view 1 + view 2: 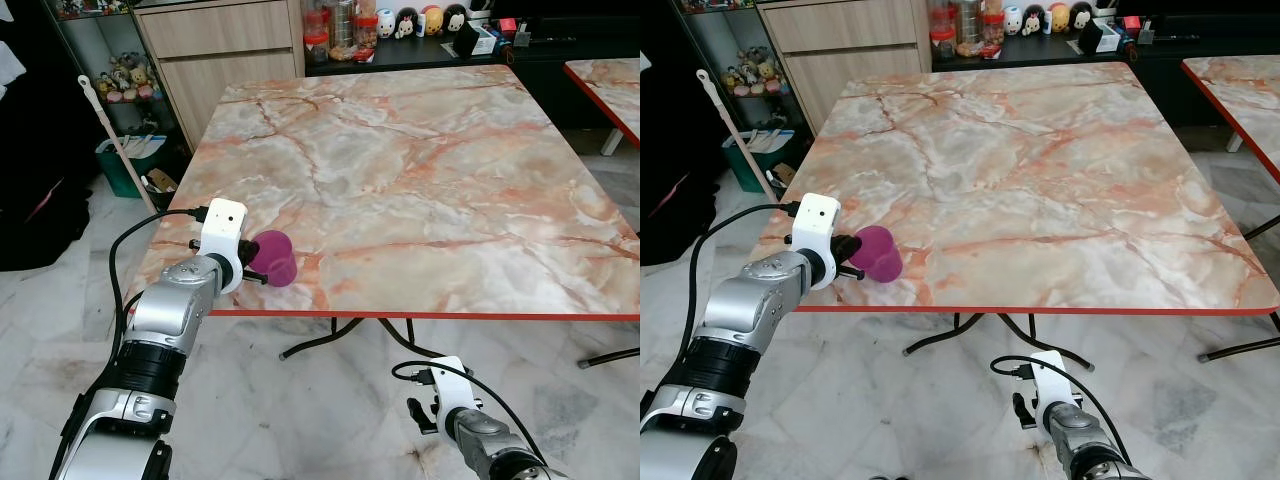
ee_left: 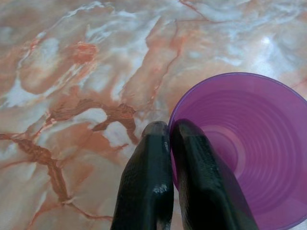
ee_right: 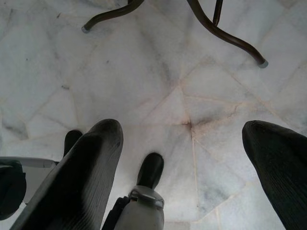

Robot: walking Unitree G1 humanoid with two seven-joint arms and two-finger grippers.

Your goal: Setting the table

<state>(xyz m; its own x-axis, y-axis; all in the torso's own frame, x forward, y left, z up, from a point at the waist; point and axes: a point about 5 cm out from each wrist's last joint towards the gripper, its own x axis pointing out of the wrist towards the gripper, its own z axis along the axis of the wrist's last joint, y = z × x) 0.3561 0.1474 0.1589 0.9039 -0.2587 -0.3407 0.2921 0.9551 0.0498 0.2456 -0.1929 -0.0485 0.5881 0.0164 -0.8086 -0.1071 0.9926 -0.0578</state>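
A purple plastic cup (image 1: 274, 258) hangs tilted just over the near left corner of the marble table (image 1: 400, 160). My left gripper (image 1: 255, 262) is shut on the cup's rim; in the left wrist view one black finger (image 2: 148, 182) lies outside the wall and the other inside the cup (image 2: 249, 143), whose open mouth faces the camera. My right arm hangs low below the table edge, and its gripper (image 3: 182, 158) is open over the floor with nothing between its fingers.
A red edge (image 1: 420, 315) runs along the table's front. A second marble table (image 1: 610, 85) stands at the right. Behind are a wooden cabinet (image 1: 220, 50), a shelf of jars and figurines (image 1: 400, 25), a green basket (image 1: 135, 160) and a leaning stick (image 1: 115, 135). Curved table legs (image 3: 225, 36) stand on the tiled floor.
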